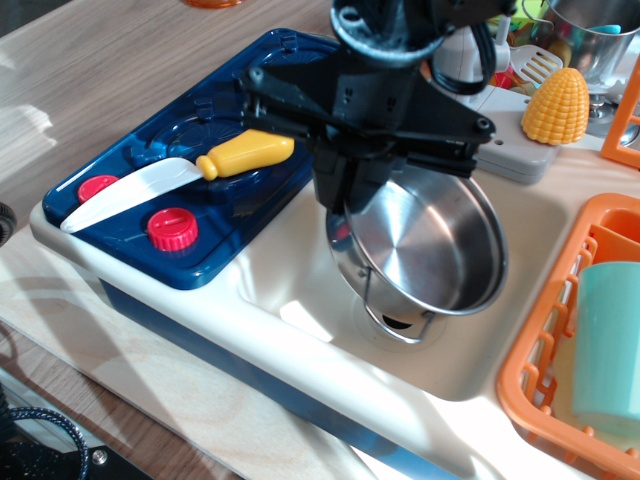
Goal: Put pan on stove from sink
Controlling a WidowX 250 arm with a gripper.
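The shiny steel pan (430, 245) hangs tilted above the cream sink (300, 285), its open side facing the camera, one wire loop handle (400, 325) pointing down. My black gripper (345, 190) is shut on the pan's left rim and holds it clear of the basin floor. The dark blue stove (215, 215) with two red knobs lies to the left of the sink. A toy knife (185, 170) with a yellow handle and white blade lies across the stove's front burner.
An orange dish rack (555, 340) with a teal cup (610, 345) stands right of the sink. A yellow corn cob (555, 108), a grey faucet base (505, 150) and a steel pot (595, 30) are behind.
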